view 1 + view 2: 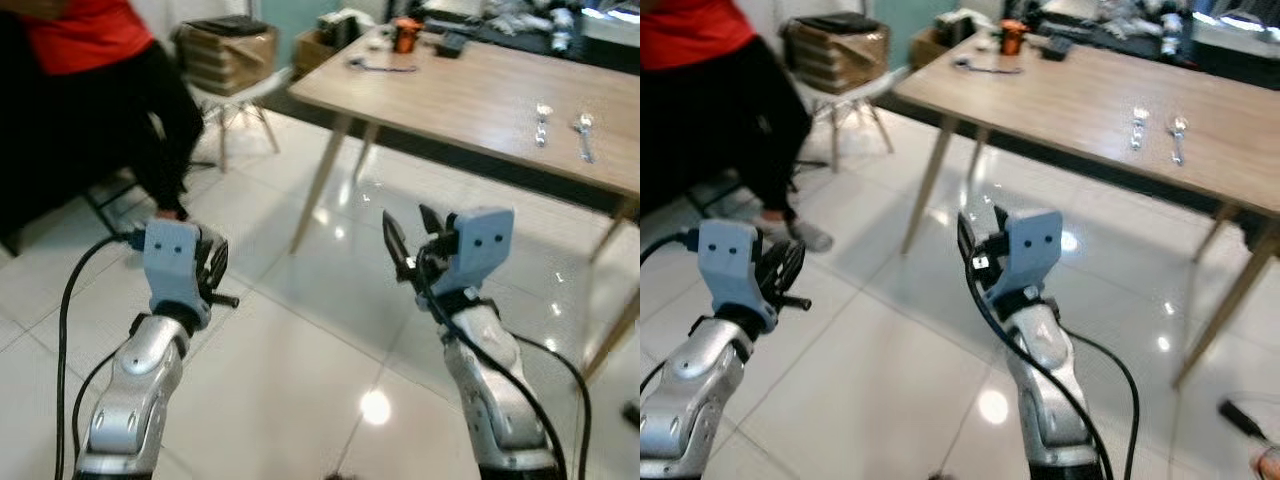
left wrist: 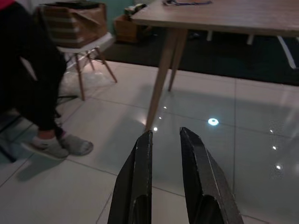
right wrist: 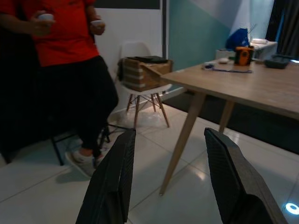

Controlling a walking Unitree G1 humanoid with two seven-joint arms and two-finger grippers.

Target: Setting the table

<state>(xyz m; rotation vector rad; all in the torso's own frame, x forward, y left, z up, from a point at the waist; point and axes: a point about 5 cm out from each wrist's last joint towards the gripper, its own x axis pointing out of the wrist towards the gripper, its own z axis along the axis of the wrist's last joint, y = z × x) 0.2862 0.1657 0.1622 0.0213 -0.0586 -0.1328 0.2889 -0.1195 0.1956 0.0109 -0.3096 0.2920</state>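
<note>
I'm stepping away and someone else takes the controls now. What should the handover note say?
Left gripper: raised over the floor, empty, fingers slightly apart.
Right gripper: raised, empty, fingers wide open.
Wooden table stands ahead to the right, out of reach. Two pieces of cutlery lie side by side on its near right part; small items sit at the far end.
A person sits to the left by a white chair with a box.
Left: approach the table and continue setting.

Left hand (image 2: 163, 140): raised at front, fingers nearly together, empty. Right hand (image 3: 170, 140): raised alongside, fingers wide apart, empty.
</note>
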